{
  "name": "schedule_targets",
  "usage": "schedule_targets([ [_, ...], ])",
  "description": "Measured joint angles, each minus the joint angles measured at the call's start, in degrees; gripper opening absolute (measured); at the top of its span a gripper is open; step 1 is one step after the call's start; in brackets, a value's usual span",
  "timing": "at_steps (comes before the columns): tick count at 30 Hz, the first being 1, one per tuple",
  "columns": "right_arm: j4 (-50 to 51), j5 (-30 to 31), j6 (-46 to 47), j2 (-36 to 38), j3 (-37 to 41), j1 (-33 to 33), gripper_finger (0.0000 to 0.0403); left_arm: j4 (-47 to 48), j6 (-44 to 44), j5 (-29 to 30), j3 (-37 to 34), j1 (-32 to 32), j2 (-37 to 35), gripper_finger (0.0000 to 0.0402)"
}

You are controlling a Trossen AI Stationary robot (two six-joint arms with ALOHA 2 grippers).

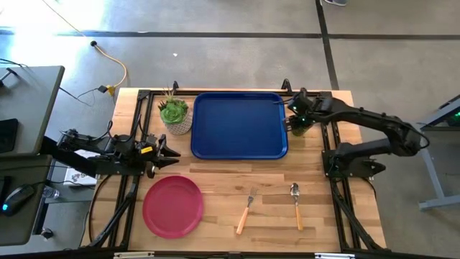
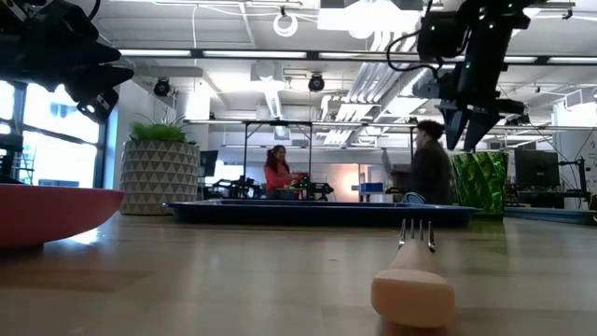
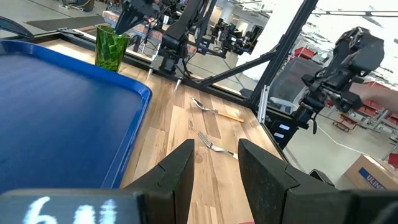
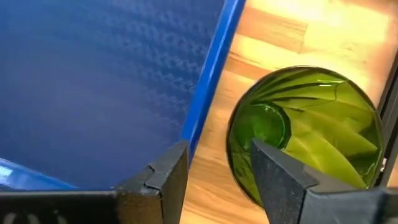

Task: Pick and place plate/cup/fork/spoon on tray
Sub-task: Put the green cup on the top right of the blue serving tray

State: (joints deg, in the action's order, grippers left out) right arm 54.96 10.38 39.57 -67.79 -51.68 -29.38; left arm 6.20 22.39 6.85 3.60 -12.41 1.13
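Nearest the table's front edge, the pink-red plate (image 1: 172, 206) is lying at about seven o'clock, with the orange-handled fork (image 1: 246, 211) and the spoon (image 1: 296, 205) resting apart from each other at five o'clock, all three off the dark blue tray (image 1: 239, 124), which is sitting bare at twelve o'clock beside a potted succulent (image 1: 175, 115). The left gripper (image 1: 171, 153) is waiting at nine o'clock, fingers spread and holding nothing. Farther back, at two o'clock, the right gripper (image 4: 214, 177) is hovering with fingers parted over the green cup (image 4: 308, 130), standing just outside the tray's right rim.
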Motion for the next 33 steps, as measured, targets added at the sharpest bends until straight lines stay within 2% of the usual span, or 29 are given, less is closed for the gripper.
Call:
schedule_targets([
  [14, 0.02, -0.34, 1.36, -7.34, 0.00, -1.48, 0.0151, 0.00, -0.02, 0.00, 0.00, -0.01, -0.02, 0.0113],
  [30, 0.03, -0.32, 3.93, -8.28, 0.00, -1.47, 0.0014, 0.00, -0.02, -0.02, 0.00, -0.01, 0.00, 0.0113],
  [33, 0.02, -0.20, 3.91, -8.26, 0.00, -1.45, 0.0005, 0.00, -0.02, -0.02, 0.00, 0.01, 0.00, 0.0113],
])
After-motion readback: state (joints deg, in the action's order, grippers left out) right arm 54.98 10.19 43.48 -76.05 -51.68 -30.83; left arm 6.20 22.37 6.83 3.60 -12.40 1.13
